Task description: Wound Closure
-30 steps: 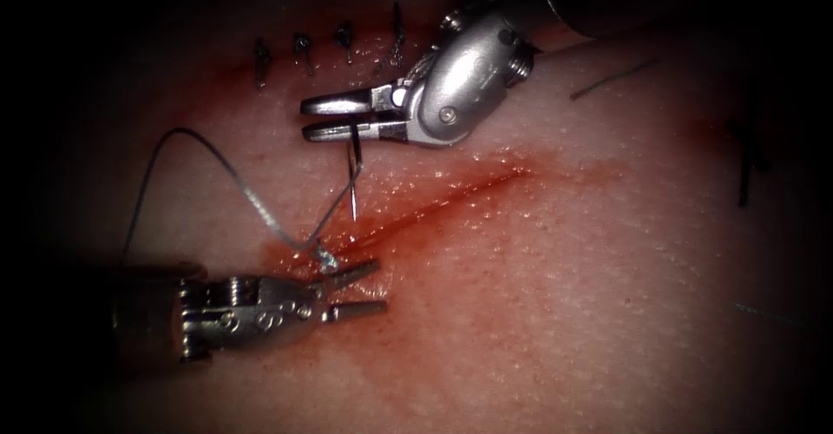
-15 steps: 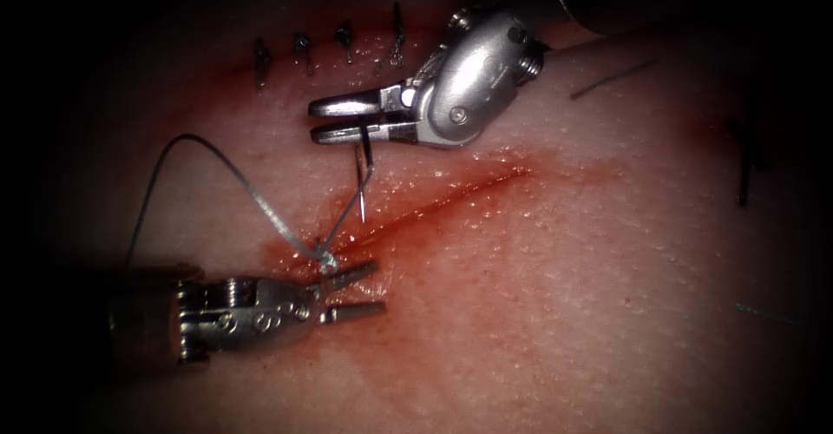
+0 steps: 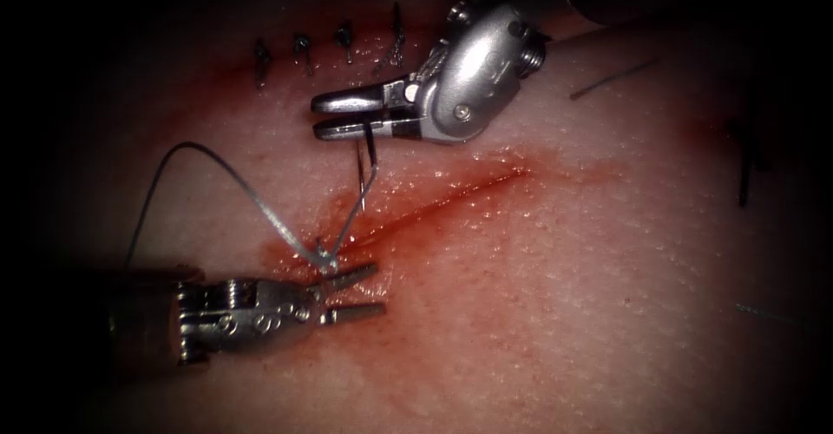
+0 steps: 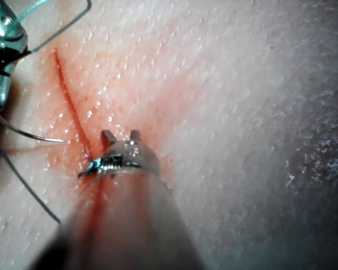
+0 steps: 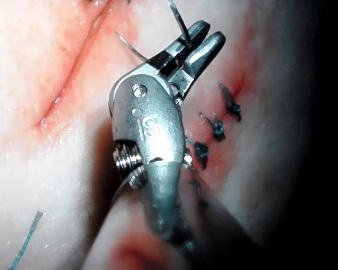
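Right tool (image 3: 334,115): fingers closed, pointing left, wrist bent. Left tool (image 3: 356,291): fingers parted, pointing right, level.

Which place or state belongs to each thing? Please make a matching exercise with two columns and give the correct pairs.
Things:
1. needle
2. left tool
3. old stitches
4. loose thread piece

States or places:
A. jaws open, holding nothing, at the cut's left end
B. lying on the tissue to the right of the right tool
C. held in the shut right tool, hanging free above the tissue
D. in a row above the cut

Pairs: 1-C, 2-A, 3-D, 4-B
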### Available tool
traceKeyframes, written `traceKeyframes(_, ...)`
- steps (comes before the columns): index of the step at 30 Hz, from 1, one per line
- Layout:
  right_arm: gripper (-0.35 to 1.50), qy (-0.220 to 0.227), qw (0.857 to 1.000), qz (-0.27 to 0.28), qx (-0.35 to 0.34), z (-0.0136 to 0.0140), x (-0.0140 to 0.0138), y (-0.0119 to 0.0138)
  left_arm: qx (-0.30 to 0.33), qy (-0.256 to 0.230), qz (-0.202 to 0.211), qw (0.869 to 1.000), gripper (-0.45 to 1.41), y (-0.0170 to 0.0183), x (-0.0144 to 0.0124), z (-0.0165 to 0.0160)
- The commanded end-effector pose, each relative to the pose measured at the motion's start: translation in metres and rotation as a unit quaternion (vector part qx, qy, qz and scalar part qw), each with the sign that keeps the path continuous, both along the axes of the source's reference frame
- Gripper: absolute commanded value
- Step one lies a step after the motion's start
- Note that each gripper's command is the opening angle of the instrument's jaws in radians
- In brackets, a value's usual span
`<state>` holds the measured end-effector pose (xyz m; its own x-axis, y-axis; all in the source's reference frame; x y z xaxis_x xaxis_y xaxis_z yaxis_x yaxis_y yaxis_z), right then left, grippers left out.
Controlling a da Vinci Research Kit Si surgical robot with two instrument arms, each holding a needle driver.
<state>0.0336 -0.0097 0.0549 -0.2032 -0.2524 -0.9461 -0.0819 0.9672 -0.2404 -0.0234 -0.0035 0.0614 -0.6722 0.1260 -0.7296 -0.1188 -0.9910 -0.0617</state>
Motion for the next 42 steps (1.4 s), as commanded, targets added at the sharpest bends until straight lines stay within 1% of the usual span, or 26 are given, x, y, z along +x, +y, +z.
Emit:
traceKeyframes(1, -0.35, -0.002, 1.0, -0.001, -0.004, 0.0007, 0.0007, -0.0001, 0.001, 0.0, 0.0, 1.0, 0.29, -0.0006, -0.0006, 0.0005)
traceKeyframes(7, -0.35, -0.015, 1.0, -0.004, -0.009, 0.0014, 0.0007, -0.0004, 0.001, 0.0, 0.0, 1.0, 0.29, -0.0006, -0.0006, 0.0005)
traceKeyframes(14, -0.35, -0.041, 0.999, -0.01, -0.027, 0.0028, 0.0007, -0.0011, 0.001, 0.0, 0.0, 1.0, 0.27, -0.0006, -0.0006, 0.0005)
traceKeyframes(19, -0.35, -0.046, 0.998, -0.004, -0.035, 0.0034, 0.0006, -0.0011, 0.001, 0.0, 0.0, 1.0, 0.24, -0.0006, -0.0007, 0.0005)
traceKeyframes(31, -0.35, -0.048, 0.996, 0.012, -0.073, 0.0022, 0.0006, -0.0004, 0.001, 0.0, 0.0, 1.0, 0.24, -0.0006, -0.0007, 0.0005)
traceKeyframes(42, -0.35, -0.057, 0.994, 0.006, -0.09, 0.0036, 0.0006, -0.0025, 0.001, 0.0, 0.0, 1.0, 0.24, -0.0006, -0.0007, 0.0004)
